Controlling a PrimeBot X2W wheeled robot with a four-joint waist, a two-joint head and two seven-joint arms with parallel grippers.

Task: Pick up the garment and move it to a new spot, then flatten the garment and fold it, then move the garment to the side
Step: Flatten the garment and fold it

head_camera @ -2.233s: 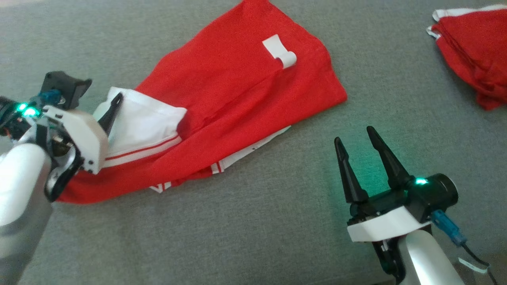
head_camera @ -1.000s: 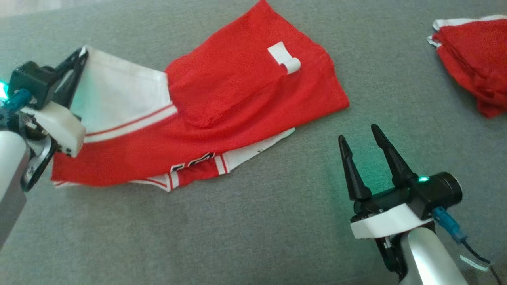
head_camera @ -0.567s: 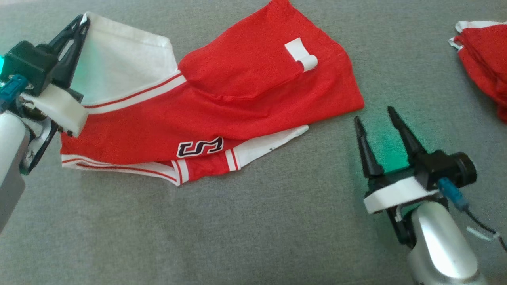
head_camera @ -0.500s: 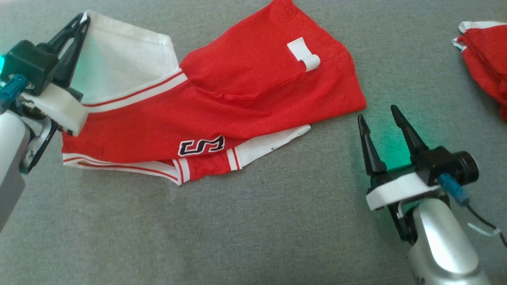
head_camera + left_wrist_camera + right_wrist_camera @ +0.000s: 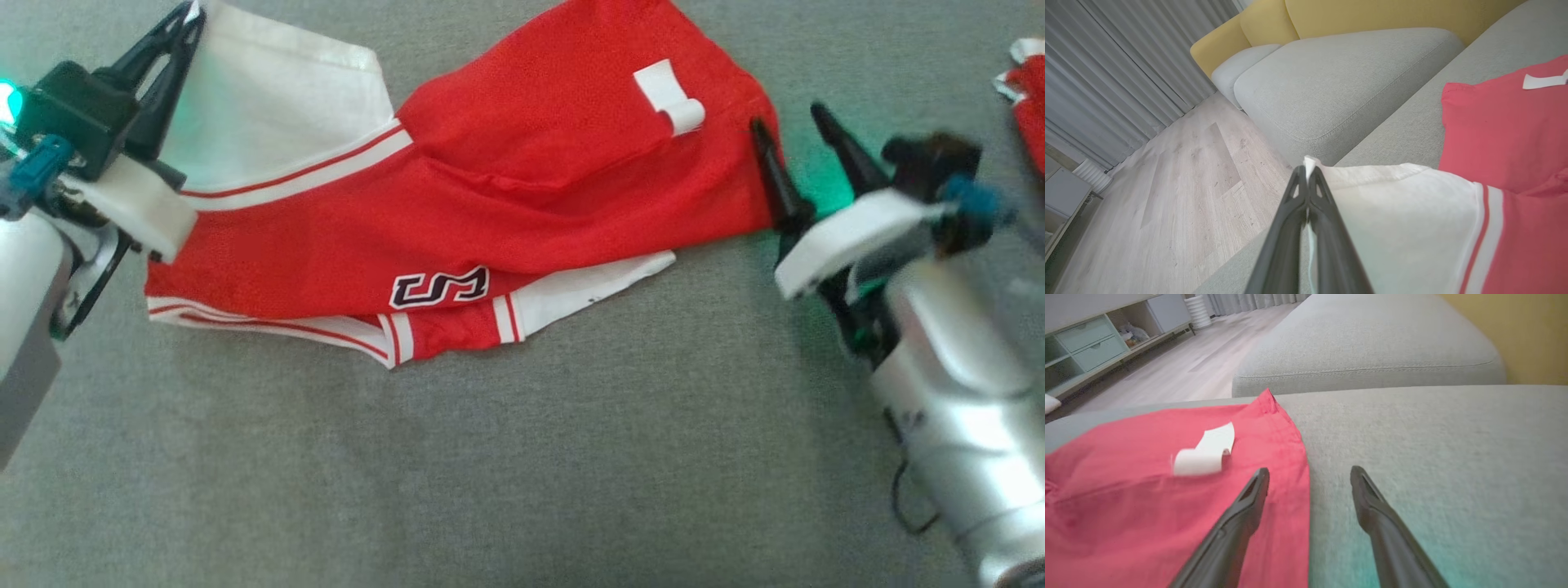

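Note:
A red garment (image 5: pixel 522 188) with white trim and a white label (image 5: pixel 669 96) lies spread on the grey sofa cushion (image 5: pixel 506 457). My left gripper (image 5: pixel 192 12) is shut on the corner of its white panel (image 5: pixel 277 106) at the upper left; the left wrist view shows the white cloth (image 5: pixel 1392 220) pinched between the closed fingers (image 5: pixel 1306 192). My right gripper (image 5: pixel 788 121) is open at the garment's right edge, one finger over the red cloth and the other over bare cushion. In the right wrist view the red hem (image 5: pixel 1294 457) runs between its fingertips (image 5: pixel 1309 473).
A second red and white garment (image 5: pixel 1027 98) lies at the far right edge of the cushion. Beyond the seat are another grey cushion (image 5: pixel 1367 347), a yellow backrest (image 5: pixel 1372 16), wooden floor (image 5: pixel 1180 179) and a low cabinet (image 5: pixel 1094 339).
My right gripper has moved down and forward to the garment's right edge, still open. The left gripper has closed on the white corner, stretched out to the left. The camera shifted.

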